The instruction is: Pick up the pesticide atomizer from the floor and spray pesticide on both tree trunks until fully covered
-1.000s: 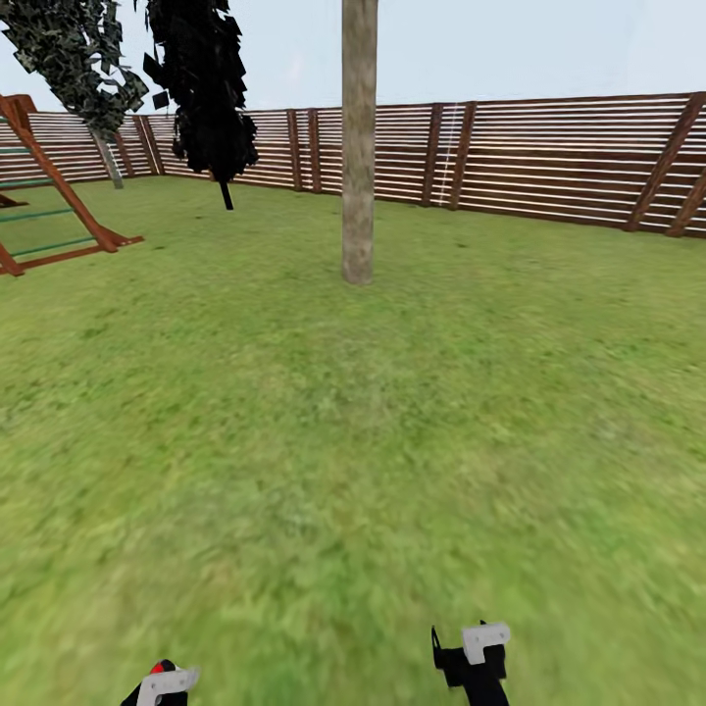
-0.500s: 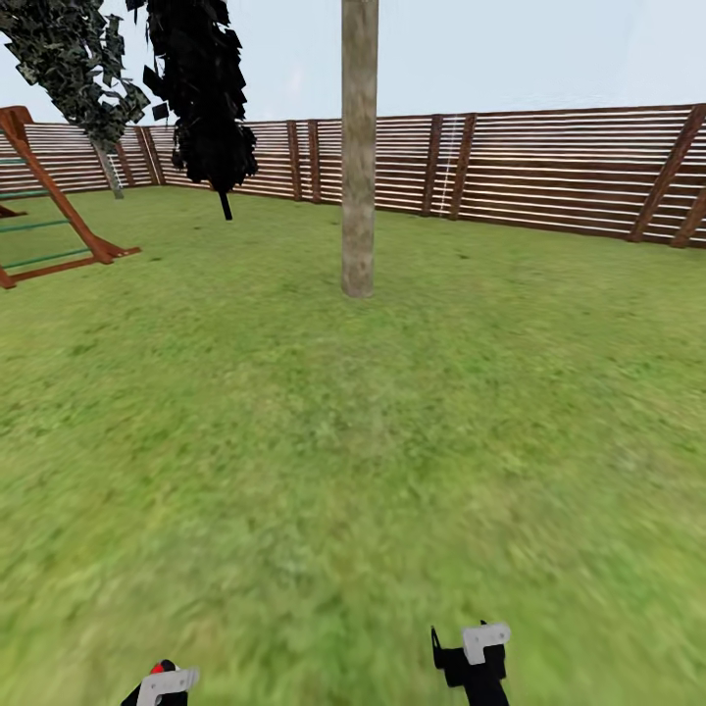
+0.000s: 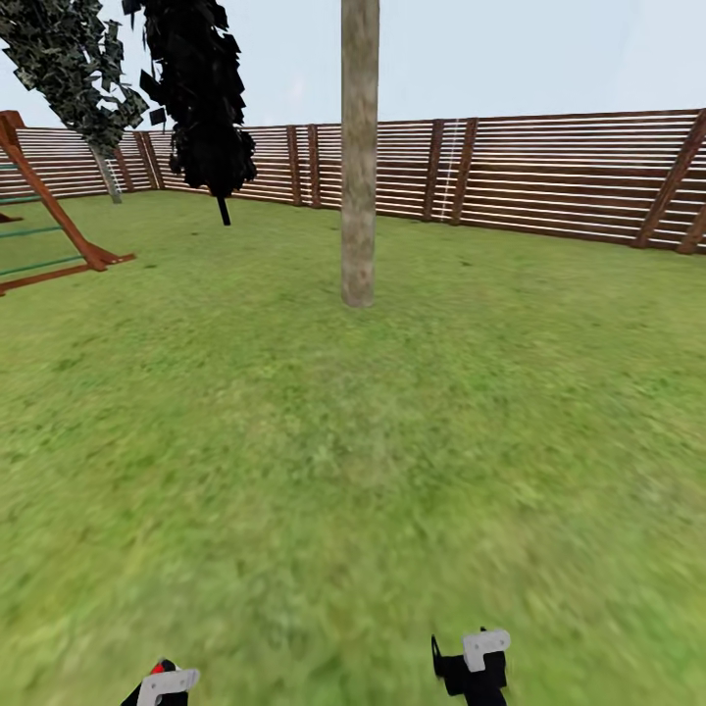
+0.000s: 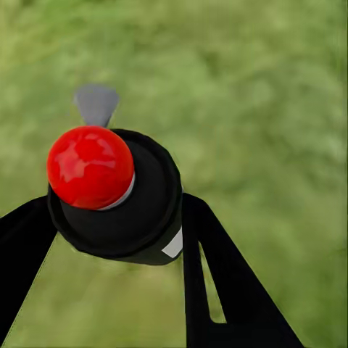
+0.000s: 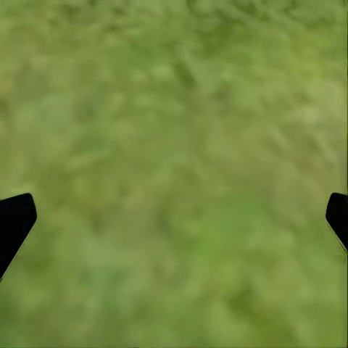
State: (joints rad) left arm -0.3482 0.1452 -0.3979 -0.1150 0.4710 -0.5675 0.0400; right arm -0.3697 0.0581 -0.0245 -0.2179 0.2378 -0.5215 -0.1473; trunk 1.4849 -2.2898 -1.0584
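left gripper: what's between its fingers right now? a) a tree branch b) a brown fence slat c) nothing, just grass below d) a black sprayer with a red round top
d: in the left wrist view the left gripper has its fingers around the black atomizer with a red knob.

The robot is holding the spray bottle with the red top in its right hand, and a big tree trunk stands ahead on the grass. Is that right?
Not quite. The spray bottle with the red top sits between the fingers of the left gripper, as the left wrist view shows; the right gripper is open over grass. The tree trunk does stand ahead on the grass.
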